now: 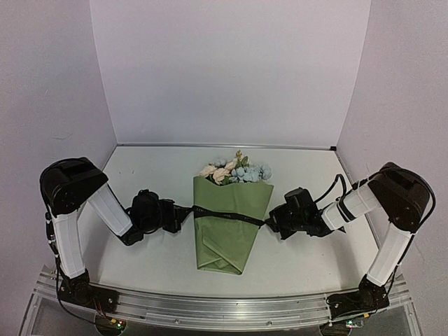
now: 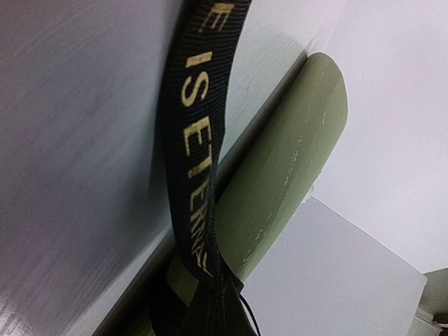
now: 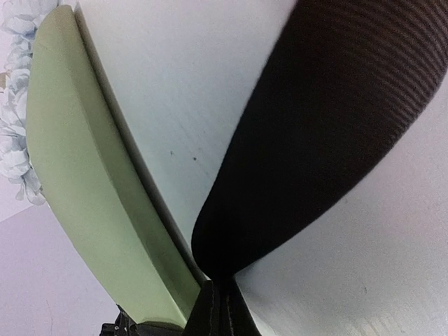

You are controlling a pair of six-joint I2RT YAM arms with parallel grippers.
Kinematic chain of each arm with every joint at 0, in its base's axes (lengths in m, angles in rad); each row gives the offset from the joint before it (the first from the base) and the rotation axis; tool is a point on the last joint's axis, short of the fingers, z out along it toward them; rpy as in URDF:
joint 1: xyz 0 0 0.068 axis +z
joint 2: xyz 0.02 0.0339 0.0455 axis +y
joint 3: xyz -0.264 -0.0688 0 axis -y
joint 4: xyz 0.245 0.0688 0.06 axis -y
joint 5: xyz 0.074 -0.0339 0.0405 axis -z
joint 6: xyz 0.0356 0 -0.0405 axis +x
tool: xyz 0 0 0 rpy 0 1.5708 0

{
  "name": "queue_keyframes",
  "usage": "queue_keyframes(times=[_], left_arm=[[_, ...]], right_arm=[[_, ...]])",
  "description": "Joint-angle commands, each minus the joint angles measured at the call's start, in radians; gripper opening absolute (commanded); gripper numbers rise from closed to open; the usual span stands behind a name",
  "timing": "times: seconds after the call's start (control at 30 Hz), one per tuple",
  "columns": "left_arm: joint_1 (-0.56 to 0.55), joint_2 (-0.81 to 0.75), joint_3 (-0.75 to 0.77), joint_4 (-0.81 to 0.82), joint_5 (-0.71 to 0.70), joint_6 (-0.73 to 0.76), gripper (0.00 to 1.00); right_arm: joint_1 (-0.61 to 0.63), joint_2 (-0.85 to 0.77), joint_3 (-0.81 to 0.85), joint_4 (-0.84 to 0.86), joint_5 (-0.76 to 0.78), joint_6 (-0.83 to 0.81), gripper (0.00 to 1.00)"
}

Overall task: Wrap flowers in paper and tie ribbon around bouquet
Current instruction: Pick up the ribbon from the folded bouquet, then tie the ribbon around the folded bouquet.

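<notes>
Because a knot calls for both ends to be controlled at once, the left tool (image 1: 184,213) is pressed together on one end of the ribbon (image 1: 227,215), and the right tool (image 1: 270,222) is pinched shut on the other end. In each wrist view the black band is seen running straight out from between the closed fingers. From these two grips the ribbon is drawn fairly taut across the bouquet (image 1: 227,248), which is laid flat on the tabletop (image 1: 315,262) between the tools, so that the paper (image 1: 210,192) is pressed down and kept from unfolding. The flowers (image 1: 234,171) are shown at the wide end, turned away from the arm bases. Whether the ribbon is also passed beneath the cone cannot be told. No knot is seen; the tying is judged to be barely begun.
</notes>
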Motion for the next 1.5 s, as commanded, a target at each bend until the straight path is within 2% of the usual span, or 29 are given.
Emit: queue_keyframes(times=[0.0,0.17,0.43,0.67,0.77,0.9,1.13,1.23,1.47], left_arm=[[0.013,-0.047,-0.016,-0.014,0.007,0.033,0.0],[0.037,-0.072,-0.01,-0.071,0.032,0.083,0.0],[0.112,-0.159,0.073,-0.41,0.108,0.356,0.0],[0.143,-0.224,0.128,-0.7,0.08,0.601,0.0],[0.175,-0.254,0.079,-0.731,0.062,0.643,0.0],[0.278,-0.314,-0.016,-0.764,0.072,0.709,0.0],[0.58,-0.44,-0.108,-0.867,0.149,0.884,0.0],[0.655,-0.463,-0.094,-0.908,0.16,0.945,0.0],[0.798,-0.469,-0.085,-0.903,0.237,0.978,0.0]], right_arm=[[-0.012,-0.012,0.002,-0.028,0.021,-0.039,0.0],[-0.043,-0.023,0.03,-0.08,0.008,-0.106,0.0],[-0.073,-0.096,0.12,-0.384,0.079,-0.343,0.0],[-0.114,-0.13,0.172,-0.611,0.158,-0.482,0.0],[-0.158,-0.146,0.162,-0.67,0.171,-0.51,0.0],[-0.25,-0.211,0.087,-0.701,0.164,-0.528,0.0],[-0.431,-0.353,0.013,-0.784,0.137,-0.582,0.0],[-0.482,-0.379,0.017,-0.817,0.118,-0.601,0.0],[-0.547,-0.429,0.001,-0.841,0.067,-0.606,0.0]])
